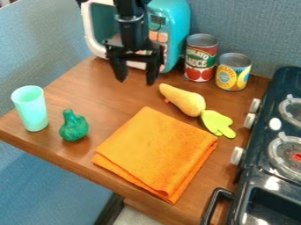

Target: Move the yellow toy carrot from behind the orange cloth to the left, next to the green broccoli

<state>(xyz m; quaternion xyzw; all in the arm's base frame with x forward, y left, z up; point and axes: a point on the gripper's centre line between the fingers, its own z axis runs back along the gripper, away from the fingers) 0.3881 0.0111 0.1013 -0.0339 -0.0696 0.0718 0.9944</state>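
Released at the upper middle of the frame, fingers apart: pincer (136, 81), above the tabletop (106, 105), in front of a turquoise toy microwave (178, 26). Right of centre, near the pincer: yellow toy vegetable (187, 101) with green leaves. Upper right: tomato can (201, 63) and yellow can (233, 75), both upright, metal tops closed over the contents. Left: pale green cup (33, 112), upright, contents impossible to tell, near green toy broccoli (73, 128).

A yellow toy vegetable (187, 101) with light-green leaves lies just beside the orange cloth (157, 151). Its leafy end is near the cloth's right corner.
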